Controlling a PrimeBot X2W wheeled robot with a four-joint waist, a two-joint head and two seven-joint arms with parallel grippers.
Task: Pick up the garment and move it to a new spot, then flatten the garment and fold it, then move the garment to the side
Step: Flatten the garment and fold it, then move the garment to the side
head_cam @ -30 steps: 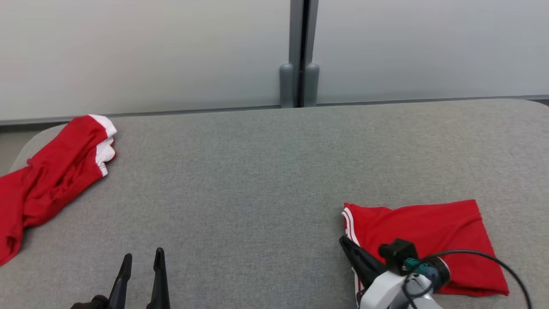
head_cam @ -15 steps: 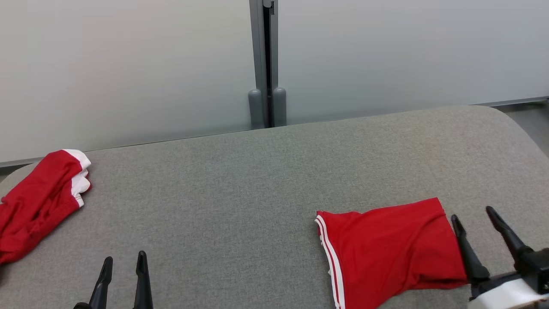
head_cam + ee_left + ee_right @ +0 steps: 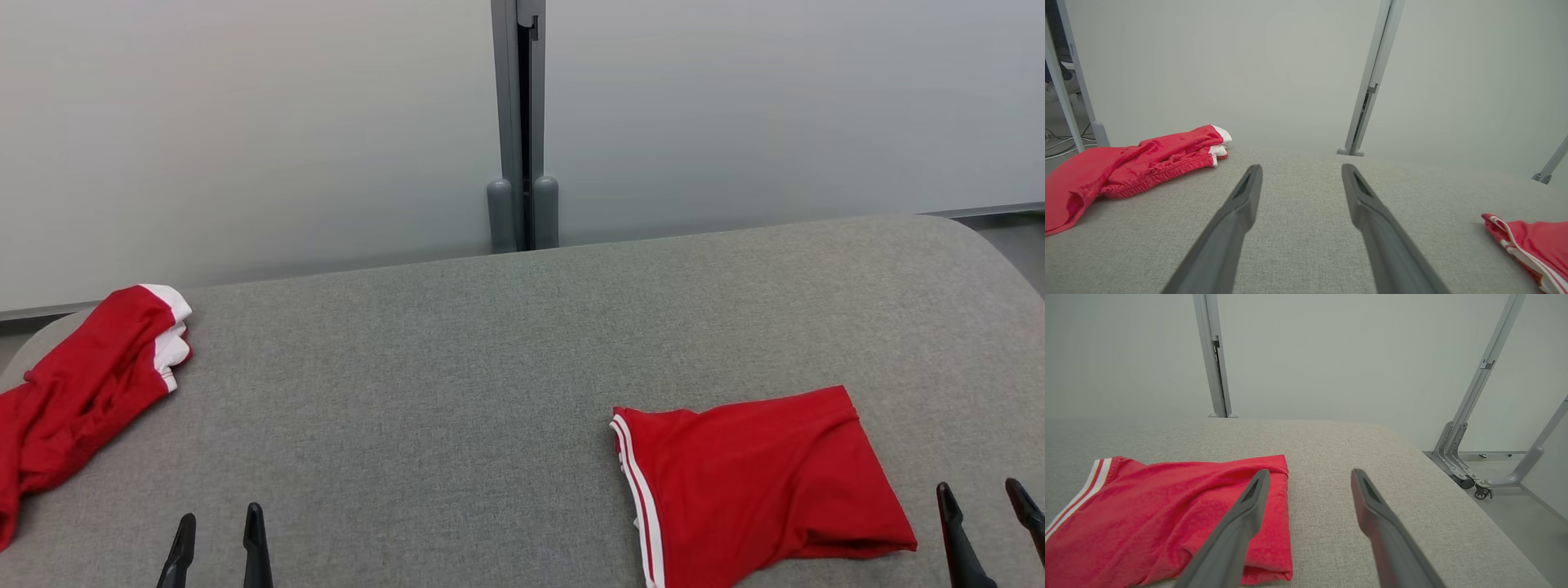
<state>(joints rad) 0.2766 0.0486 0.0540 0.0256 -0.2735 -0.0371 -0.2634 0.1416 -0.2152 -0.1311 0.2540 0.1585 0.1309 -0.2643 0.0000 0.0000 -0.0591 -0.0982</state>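
At the near edge, the left pincer (image 3: pixel 220 514) has its two long dark fingers well apart, and nothing is between them; in its own wrist view only the bare cloth of the surface lies below them. At the near right, the right pincer (image 3: pixel 980 487) is also wide and holds nothing. Just to the left of it, and apart from it in the head view, lies the folded red cloth garment (image 3: pixel 751 482), flat on the grey woven fabric surface (image 3: pixel 490 367). It has two thin white stripes along its left edge, and its near right corner shows a thick fold. The middle of the surface between the two pincers carries nothing. Farther away, at the left end of the surface, a crumpled red garment (image 3: pixel 82 392) with a white hem lies in a loose heap, and one part of it hangs over the left edge. Behind the far edge stand pale matte wall panels (image 3: pixel 245 122), joined by an upright grey metal post (image 3: pixel 522 122).
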